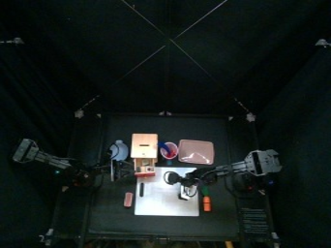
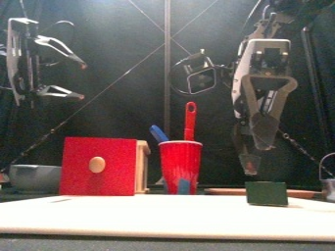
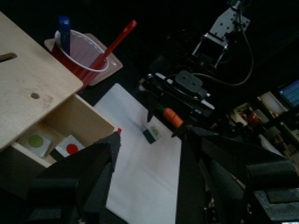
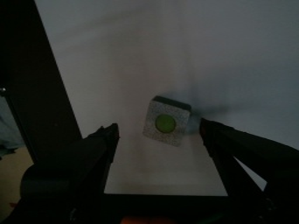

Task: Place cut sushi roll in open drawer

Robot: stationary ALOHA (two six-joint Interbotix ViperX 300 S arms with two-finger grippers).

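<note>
One cut sushi slice (image 4: 170, 122), whitish with a green centre, lies on the white mat between the wide-apart jaws of my right gripper (image 4: 167, 147), which hangs just above it, open. In the front view the slice (image 2: 265, 192) shows as a small dark block under the right gripper (image 2: 261, 155). The wooden drawer (image 3: 52, 131) stands open with a green-centred slice (image 3: 38, 140) and a red-centred slice (image 3: 72, 149) inside. It also shows in the top view (image 1: 145, 155). My left gripper (image 2: 66, 69) is open and empty, raised at the left.
A red cup (image 2: 181, 167) with a red and a blue utensil stands beside the drawer's red front (image 2: 102, 165). A pink tray (image 1: 196, 150) lies at the back right, a grey-blue bowl (image 1: 119, 150) left of the drawer. An orange cylinder (image 1: 204, 201) and a dark-red bar (image 1: 127, 199) sit near the white mat (image 1: 165, 201).
</note>
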